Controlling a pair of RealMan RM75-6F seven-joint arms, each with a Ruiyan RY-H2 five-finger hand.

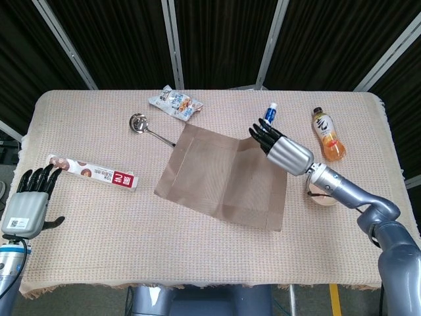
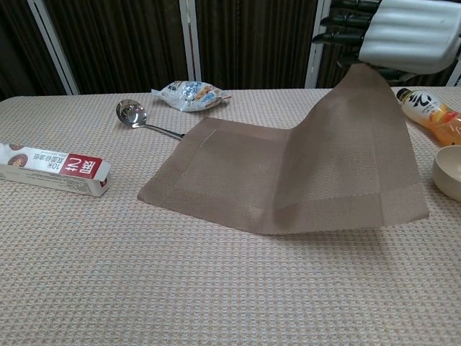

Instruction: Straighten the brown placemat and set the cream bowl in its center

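Observation:
The brown placemat (image 1: 217, 178) lies near the table's middle, its left part flat on the cloth. Its right far corner is lifted high, and my right hand (image 1: 279, 148) pinches that corner; in the chest view the placemat (image 2: 288, 173) hangs in a curve from the right hand (image 2: 392, 29). The cream bowl (image 2: 448, 171) stands to the right of the mat, apart from it. In the head view my right forearm covers most of the bowl (image 1: 323, 200). My left hand (image 1: 26, 207) hovers at the table's left front edge, fingers spread and holding nothing.
A metal ladle (image 1: 138, 123) and a snack packet (image 1: 175, 103) lie behind the mat. A toothpaste tube (image 1: 270, 113) and an orange drink bottle (image 1: 327, 135) are at the back right. A long red-and-white box (image 1: 92, 172) lies at the left.

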